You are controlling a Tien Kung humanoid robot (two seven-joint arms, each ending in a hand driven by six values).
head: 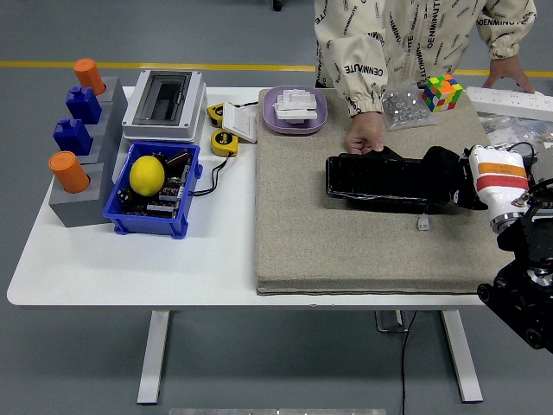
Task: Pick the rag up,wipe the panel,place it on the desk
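A glossy black panel (376, 180) lies on the tan mat (346, 246). My right hand (462, 178), white with an orange and red band, is shut on a black rag (441, 164). The rag presses against the panel's right end. Dark on dark, the rag's edges are hard to tell from the panel. A person at the far side rests one hand (366, 137) on the panel's far left edge. My left arm is out of view.
A small white connector (422, 224) lies on the mat just in front of the panel. Behind it are a Rubik's cube (442, 92), a clear bag (406, 107) and a purple tray (295, 111). At the left stand a blue bin (143, 220) holding a lemon (147, 175) and a grey box (164, 105).
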